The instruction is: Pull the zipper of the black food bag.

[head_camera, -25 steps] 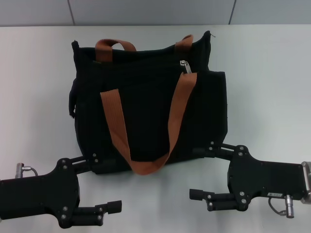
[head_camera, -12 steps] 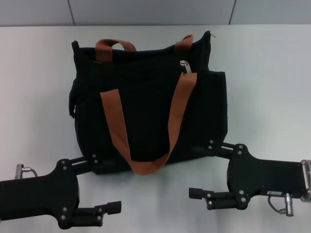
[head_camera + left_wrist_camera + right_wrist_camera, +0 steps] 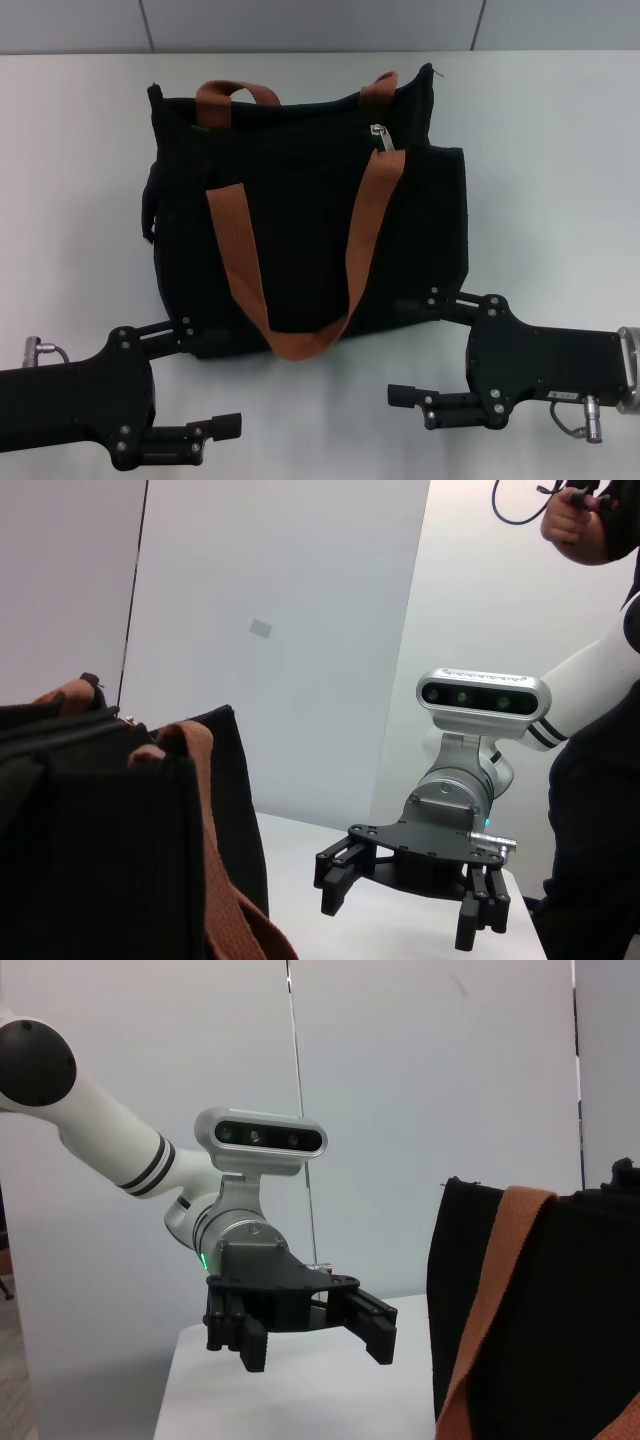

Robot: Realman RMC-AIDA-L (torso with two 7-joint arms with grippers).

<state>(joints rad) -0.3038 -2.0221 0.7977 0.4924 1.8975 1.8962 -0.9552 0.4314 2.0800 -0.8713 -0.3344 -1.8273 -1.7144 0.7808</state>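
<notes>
1. Black food bag sits centre frame in the head view; zipper pull lies at the upper right of its top.
2. Left gripper lower left, right gripper lower right: both spread, grasping nothing.
3. I cannot judge zipper progress.
4. Wrist views show each opposite gripper from the front, fingers apart.

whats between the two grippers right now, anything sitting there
Mostly bare white table. In the head view, only the low loop of the bag's orange strap hangs toward the gap between the left gripper and right gripper. Both are open.
</notes>
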